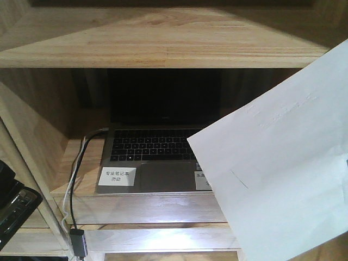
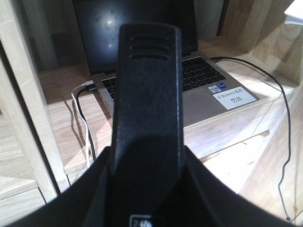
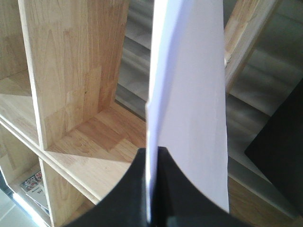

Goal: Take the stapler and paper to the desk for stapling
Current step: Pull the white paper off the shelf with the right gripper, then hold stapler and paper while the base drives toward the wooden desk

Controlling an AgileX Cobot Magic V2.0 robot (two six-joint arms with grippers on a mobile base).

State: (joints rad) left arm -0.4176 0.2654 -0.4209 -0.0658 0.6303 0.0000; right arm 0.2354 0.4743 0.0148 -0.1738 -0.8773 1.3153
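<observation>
Right now my left gripper (image 2: 149,189) is clamped around the stapler (image 2: 149,94), which juts out before the laptop (image 2: 203,101). My right gripper (image 3: 151,184) is closed on the paper (image 3: 189,94), held edge-on right of the laptop.

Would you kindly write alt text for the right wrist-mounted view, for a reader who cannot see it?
The right pincer is shut on the white paper, which rises nearly edge-on up the middle of the frame. Behind it stands a light-wood shelf unit with open compartments.
</observation>
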